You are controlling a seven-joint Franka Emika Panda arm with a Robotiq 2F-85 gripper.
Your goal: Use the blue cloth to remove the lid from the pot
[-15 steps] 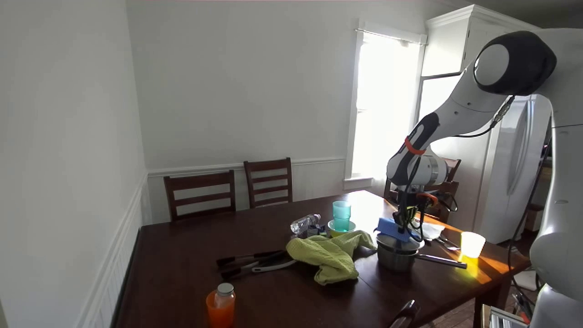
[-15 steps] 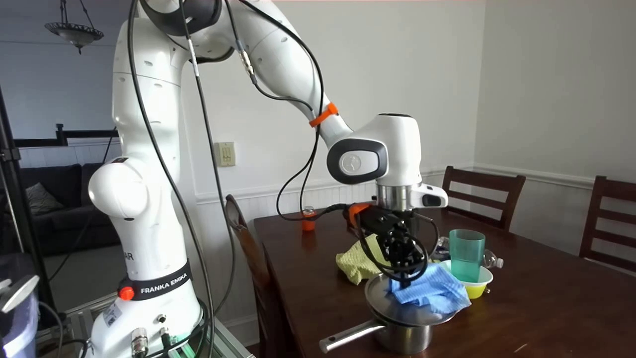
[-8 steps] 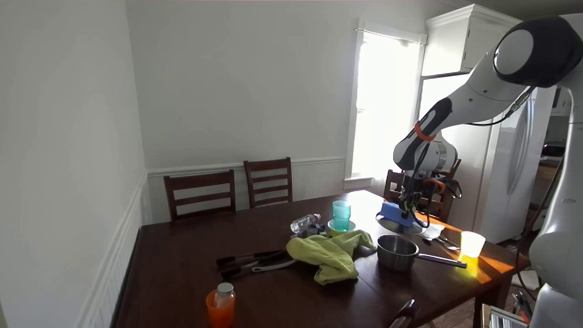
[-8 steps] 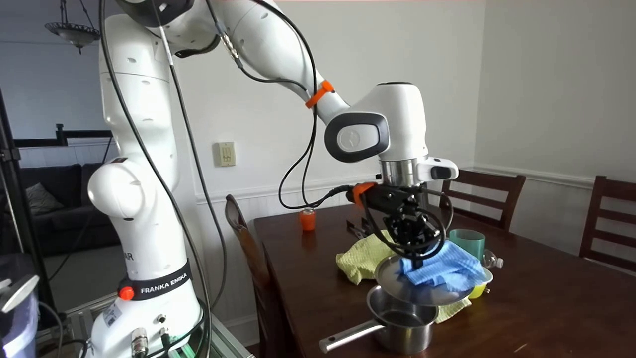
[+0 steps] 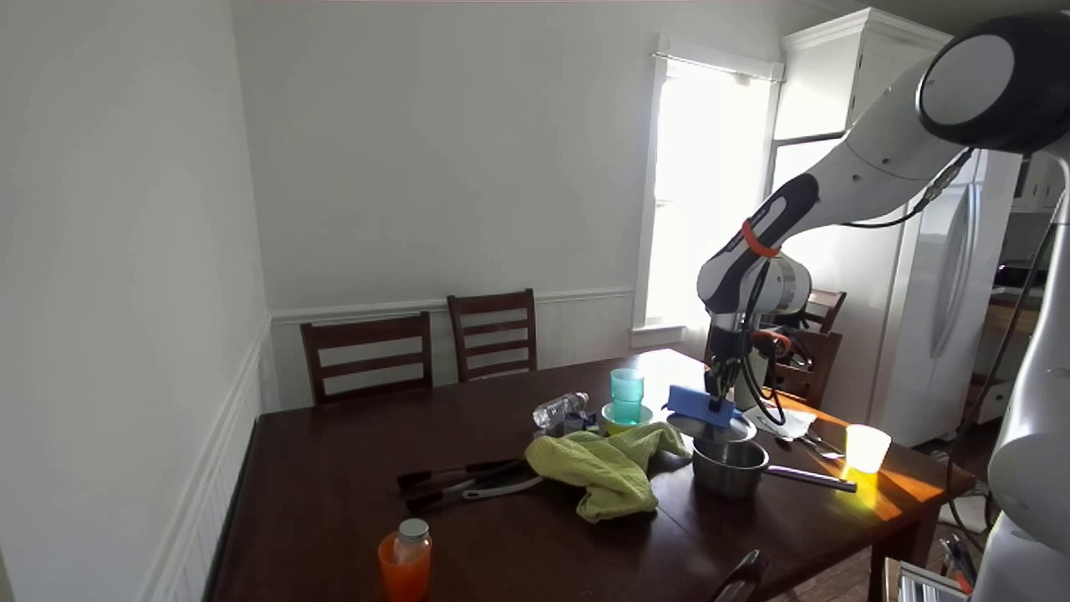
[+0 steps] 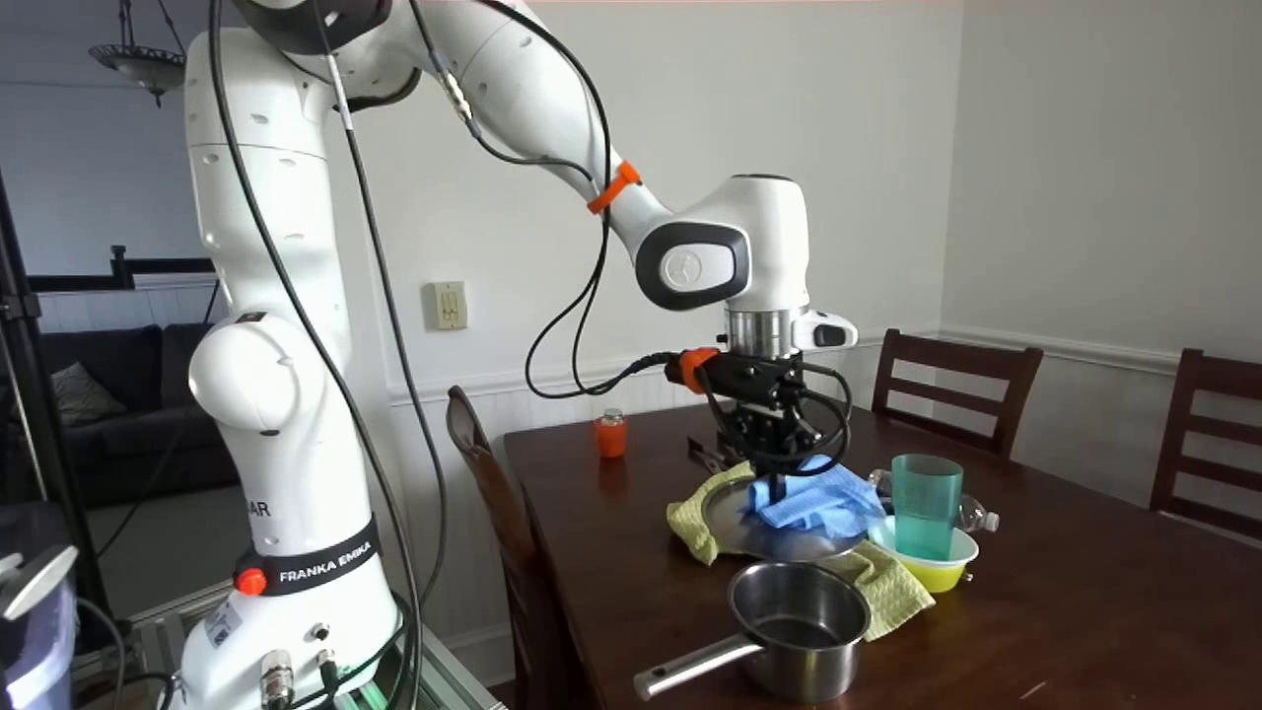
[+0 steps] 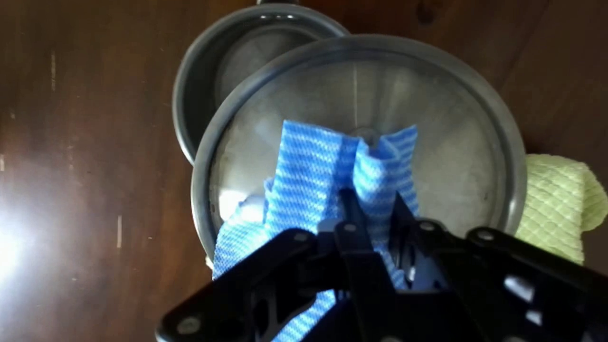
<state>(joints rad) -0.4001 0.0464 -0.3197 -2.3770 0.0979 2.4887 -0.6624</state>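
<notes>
My gripper (image 7: pixel 374 199) is shut on the blue cloth (image 7: pixel 308 175), which is bunched over the middle of the metal lid (image 7: pixel 451 118). The lid's knob is hidden under the cloth and fingers. The lid hangs under the cloth, off the pot; in an exterior view the lid (image 6: pixel 725 518) is beyond the pot (image 6: pixel 799 631), over part of the yellow-green towel. The pot stands uncovered on the table with its inside showing. In the wrist view the lid overlaps part of the pot (image 7: pixel 204 76). The gripper (image 5: pixel 715 397) and blue cloth (image 5: pixel 690 404) also show in an exterior view.
The yellow-green towel (image 5: pixel 593 472) lies beside the pot. A bowl (image 6: pixel 937 572) holds a teal cup (image 6: pixel 927 503), with a clear bottle (image 5: pixel 560 410) near it. Dark-handled utensils (image 5: pixel 460 477), an orange cup (image 5: pixel 405 568) and a pale cup (image 5: pixel 867 449) stand farther off. The pot's handle (image 5: pixel 811 478) sticks out sideways.
The lid was on the pot one second ago. It has risen off with the cloth and gripper, then shifted left in both exterior views, away from the pot. The pot has stayed put.
</notes>
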